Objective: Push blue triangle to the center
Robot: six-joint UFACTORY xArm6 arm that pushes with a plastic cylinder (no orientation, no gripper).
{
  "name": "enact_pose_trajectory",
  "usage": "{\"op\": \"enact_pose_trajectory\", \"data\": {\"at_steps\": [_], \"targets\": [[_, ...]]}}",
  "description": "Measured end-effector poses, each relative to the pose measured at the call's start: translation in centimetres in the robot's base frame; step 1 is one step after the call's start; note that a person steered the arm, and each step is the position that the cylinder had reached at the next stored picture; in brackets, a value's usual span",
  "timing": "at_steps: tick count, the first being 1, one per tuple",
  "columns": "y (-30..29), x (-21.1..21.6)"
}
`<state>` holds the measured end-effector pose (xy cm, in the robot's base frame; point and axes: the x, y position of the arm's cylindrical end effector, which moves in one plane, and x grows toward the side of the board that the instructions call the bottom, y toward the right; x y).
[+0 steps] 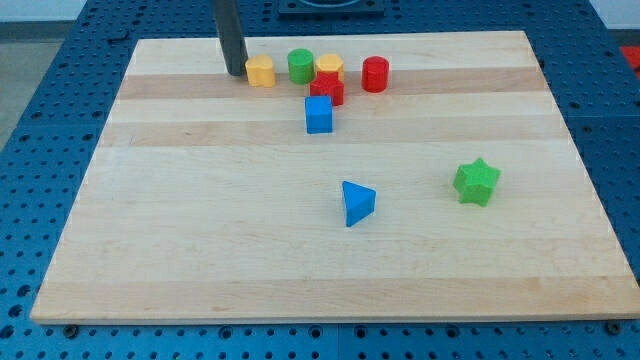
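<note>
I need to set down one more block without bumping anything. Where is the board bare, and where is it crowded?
Bare: the whole left side below my tip, and the bottom strip beneath the blue triangle and green star. Crowded: the top middle, where the yellow block, green cylinder, red cylinder and blue cube cluster.

One raised view of the board

It looks down at a slant from the board's near edge, taking in the whole top; the far edge lies at the view's top.
</note>
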<state>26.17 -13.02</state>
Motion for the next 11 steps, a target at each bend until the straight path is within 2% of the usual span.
{"op": "enact_pose_trajectory", "data": {"at_steps": [3, 6, 8, 11], "targets": [[0.0, 0.8], [-1.7, 9.0], [-1.2, 10.4], [-0.3, 20.8]]}}
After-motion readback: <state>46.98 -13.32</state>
